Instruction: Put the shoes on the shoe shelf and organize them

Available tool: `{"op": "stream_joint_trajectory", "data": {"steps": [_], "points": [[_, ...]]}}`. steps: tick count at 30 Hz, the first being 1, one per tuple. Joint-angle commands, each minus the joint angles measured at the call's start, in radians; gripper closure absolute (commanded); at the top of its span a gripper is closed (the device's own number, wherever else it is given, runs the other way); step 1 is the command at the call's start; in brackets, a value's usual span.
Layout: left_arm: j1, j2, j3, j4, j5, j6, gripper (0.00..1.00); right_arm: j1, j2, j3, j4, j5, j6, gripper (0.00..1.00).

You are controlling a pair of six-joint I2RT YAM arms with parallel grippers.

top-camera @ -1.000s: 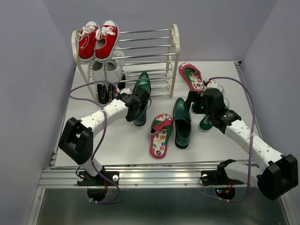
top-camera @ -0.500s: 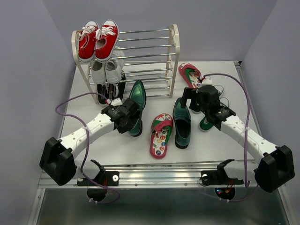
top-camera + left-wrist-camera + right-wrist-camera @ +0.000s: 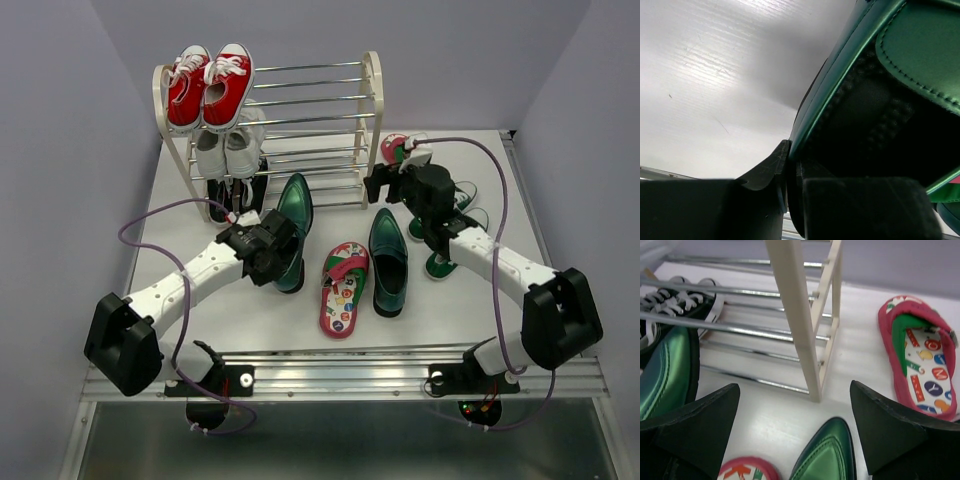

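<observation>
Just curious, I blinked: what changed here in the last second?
The left gripper, shut on a dark green loafer, drew it back from the shoe shelf toward the near edge. The right gripper, open and empty, swung toward the shelf's right post. The other shoes stayed put.

Left gripper (image 3: 270, 244) clamped on loafer (image 3: 293, 205); right gripper (image 3: 794, 400) spread wide, arm outstretched.
</observation>
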State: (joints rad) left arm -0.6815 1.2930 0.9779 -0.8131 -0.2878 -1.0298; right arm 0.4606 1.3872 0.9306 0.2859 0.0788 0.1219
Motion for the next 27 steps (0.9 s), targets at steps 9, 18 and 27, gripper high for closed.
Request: {"op": "stream_joint_trajectory", "data": {"steps": [9, 18, 27], "points": [[-0.004, 0.025, 0.088, 0.026, -0.056, -0.026, 1.00, 0.010, 0.190, 0.204, 0.395, 0.059, -0.030, 0.32], [-0.001, 0.045, 0.140, 0.028, -0.060, -0.038, 1.00, 0.010, 0.231, 0.246, 0.380, 0.029, -0.033, 0.67], [0.008, 0.140, 0.239, -0.069, -0.076, -0.047, 1.00, 0.010, 0.182, 0.243, 0.260, 0.004, 0.010, 0.86]]}}
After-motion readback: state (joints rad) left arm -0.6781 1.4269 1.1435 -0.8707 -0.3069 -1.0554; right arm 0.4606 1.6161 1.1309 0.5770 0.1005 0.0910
